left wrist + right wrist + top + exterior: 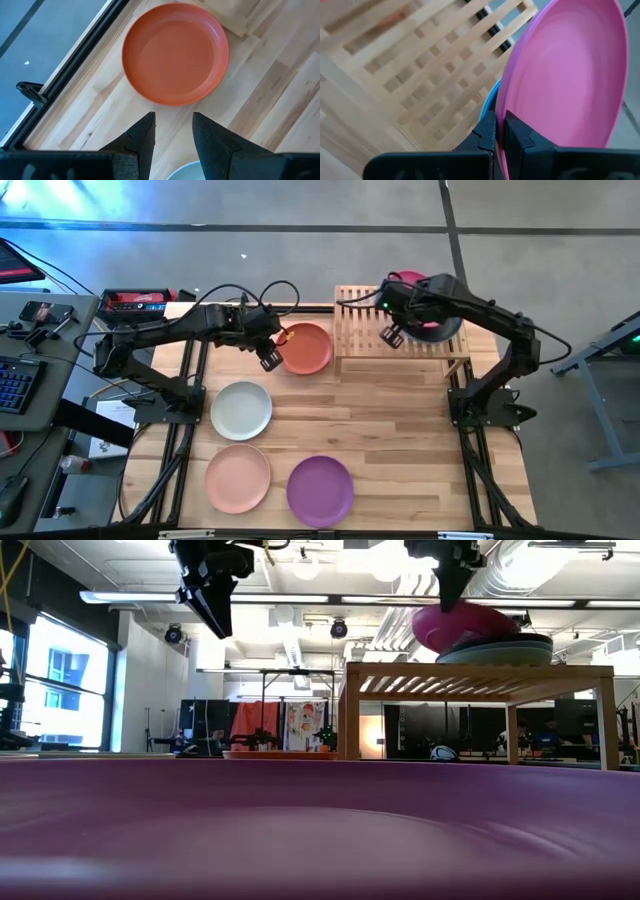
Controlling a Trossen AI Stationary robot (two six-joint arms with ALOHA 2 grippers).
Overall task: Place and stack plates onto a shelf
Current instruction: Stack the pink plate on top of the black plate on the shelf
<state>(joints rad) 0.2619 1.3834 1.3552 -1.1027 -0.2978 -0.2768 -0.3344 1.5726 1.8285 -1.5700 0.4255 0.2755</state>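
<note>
Right gripper (500, 131) reaches over the bamboo shelf (365, 320), pinched tight on the rim of the magenta plate (565, 75), holding it tilted above the plates already stacked there. Left gripper (173, 131) hovers part open and empty just beside the orange-red plate (307, 347); the grey-green (241, 409), peach (238, 478) and purple (320, 490) plates lie on the table (420, 440).

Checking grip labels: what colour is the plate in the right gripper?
Magenta plate, clearest in the right wrist view.

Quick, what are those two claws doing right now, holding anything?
Left gripper: open, empty, above the orange-red plate.
Right gripper: shut on the magenta plate, over the shelf.
</note>
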